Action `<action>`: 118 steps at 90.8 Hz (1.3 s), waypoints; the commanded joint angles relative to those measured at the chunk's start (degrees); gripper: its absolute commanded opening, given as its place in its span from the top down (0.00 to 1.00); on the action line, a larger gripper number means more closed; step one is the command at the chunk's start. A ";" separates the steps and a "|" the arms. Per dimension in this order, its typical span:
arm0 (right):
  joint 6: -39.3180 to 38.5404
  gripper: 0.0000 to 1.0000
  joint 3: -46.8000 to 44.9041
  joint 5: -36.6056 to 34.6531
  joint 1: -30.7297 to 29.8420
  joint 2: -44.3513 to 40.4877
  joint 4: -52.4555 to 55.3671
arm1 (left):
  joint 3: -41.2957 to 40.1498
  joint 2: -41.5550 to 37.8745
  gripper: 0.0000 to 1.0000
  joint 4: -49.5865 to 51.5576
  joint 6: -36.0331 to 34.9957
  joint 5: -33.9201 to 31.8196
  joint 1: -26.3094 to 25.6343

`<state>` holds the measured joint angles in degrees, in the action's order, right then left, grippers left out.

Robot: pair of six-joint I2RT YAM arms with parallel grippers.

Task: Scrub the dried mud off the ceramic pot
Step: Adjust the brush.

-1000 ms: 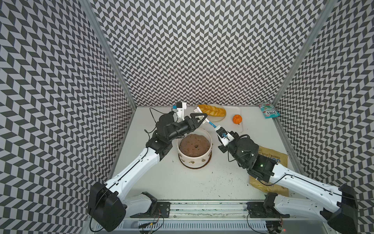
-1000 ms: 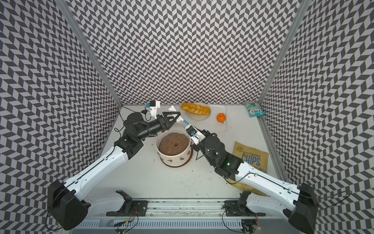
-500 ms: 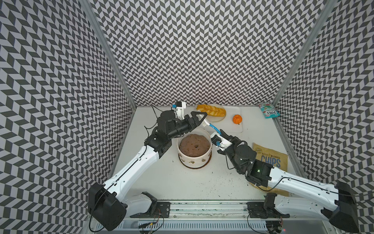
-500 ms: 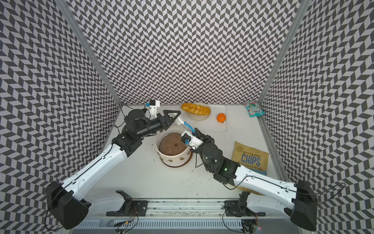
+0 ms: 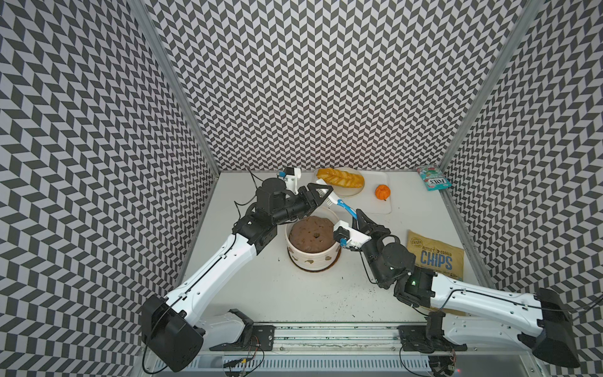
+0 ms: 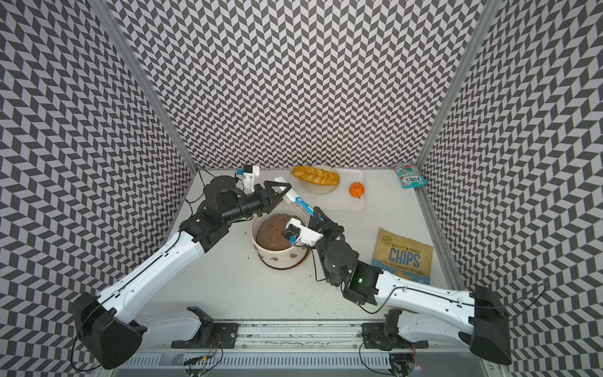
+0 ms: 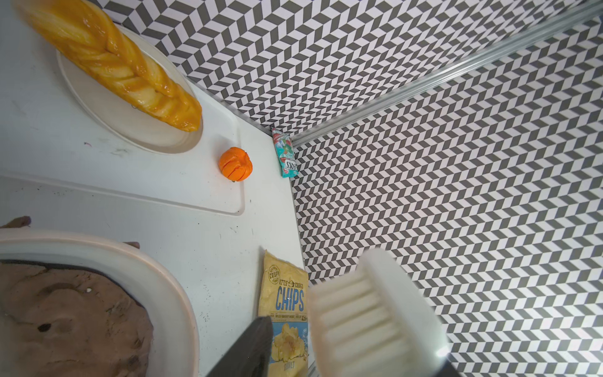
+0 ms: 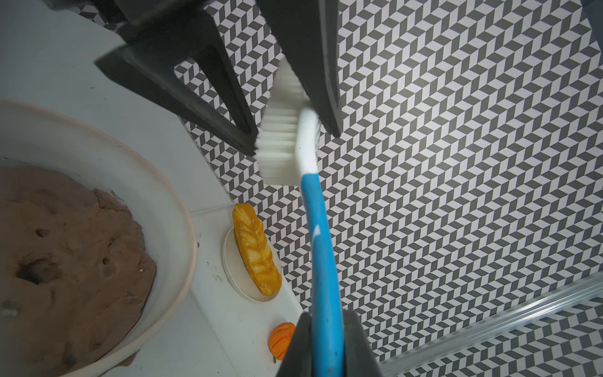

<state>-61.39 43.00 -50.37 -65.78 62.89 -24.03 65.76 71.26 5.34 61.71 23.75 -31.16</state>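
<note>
Nearest me stands the wide white ribbed ceramic pot [image 5: 318,256] on its brown saucer, heaped with brown soil. The dried mud [image 5: 309,261] shows as 3 dull brown patches on the wall facing me. Beside the pot's right flank, the right gripper [image 5: 360,219] is closed tight on the handle of the blue-handled, white-bristled scrubbing brush [image 8: 321,235]. The brush's long axis climbs away from me, past the far rim, to where the left gripper [image 8: 293,138] straddles the head. Its jaws are part-open, 1 at the bristle tips and 1 at the back; whether they truly pinch it I cannot tell. So the bristles sit on the pot's far side and the mud on its near side. I judge the brush must come right round, and the right arm is nearer.
</note>
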 commanded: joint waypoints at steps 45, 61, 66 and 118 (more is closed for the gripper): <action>-3.18 0.85 0.38 -2.42 -2.58 1.57 -5.16 | -1.46 -0.94 0.74 -4.71 3.06 3.19 -0.19; -0.24 0.74 -0.02 -1.41 -2.44 1.76 -3.31 | -2.74 -1.37 0.75 -7.14 4.52 3.92 0.50; 0.07 0.72 -0.02 -1.36 -2.41 1.86 -3.15 | -3.27 -1.56 0.75 -8.29 5.10 4.25 0.77; 22.11 0.39 2.13 15.24 1.05 -9.16 8.02 | -5.13 -2.36 0.76 -12.12 5.80 5.08 3.02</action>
<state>-46.83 43.05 -41.08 -65.78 57.49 -17.17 61.17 70.41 -2.66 67.37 27.88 -28.64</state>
